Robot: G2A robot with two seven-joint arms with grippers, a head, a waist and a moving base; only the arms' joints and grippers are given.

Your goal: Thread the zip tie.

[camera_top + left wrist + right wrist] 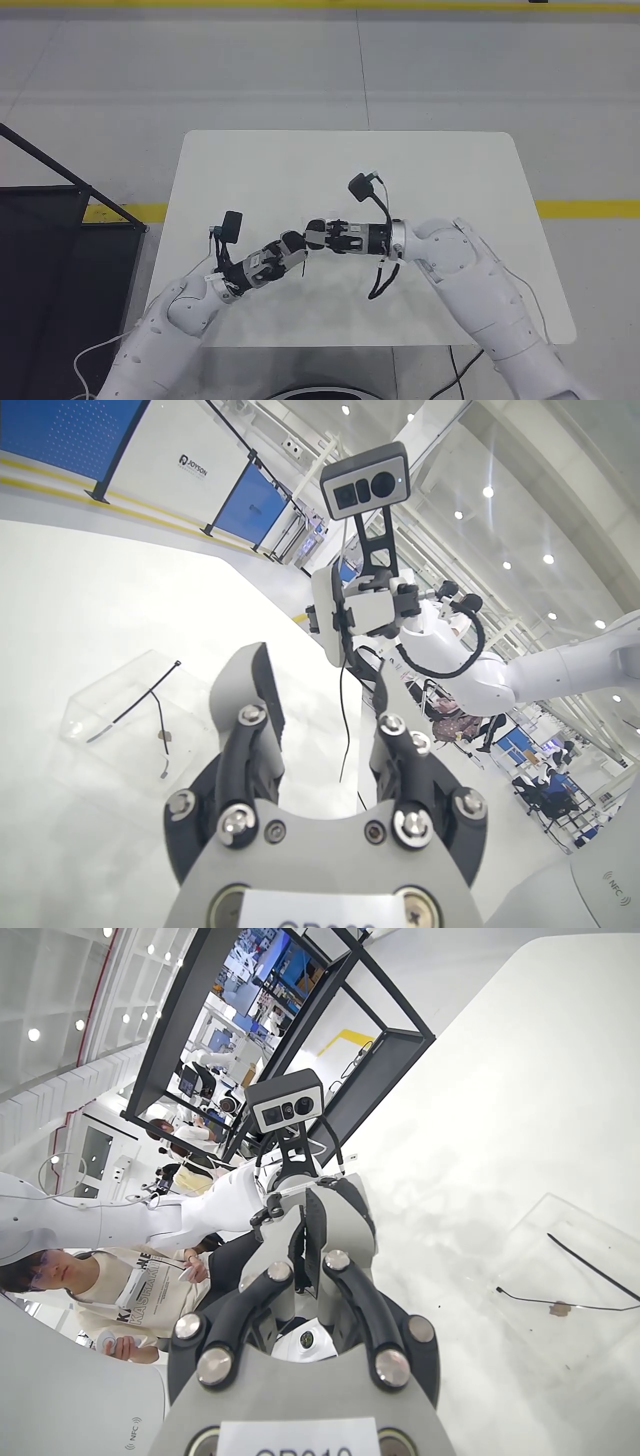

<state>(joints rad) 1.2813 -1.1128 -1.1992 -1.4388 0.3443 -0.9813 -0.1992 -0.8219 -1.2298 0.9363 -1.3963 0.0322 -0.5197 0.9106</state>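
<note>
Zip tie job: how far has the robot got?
Nothing looks threaded yet. The right gripper pinches a thin black strip, likely a tie; the left gripper is open, facing it. Other ties lie in the clear box. Threading remains.

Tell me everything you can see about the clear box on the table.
The clear box is a shallow, rectangular tray that looks like transparent plastic. It lies flat on the white table, which shows through its walls and floor. Inside lie thin black zip tie strips, and I cannot tell whether they are one bent tie or two. A small brownish scrap lies there too. Nothing else touches the box.
</note>
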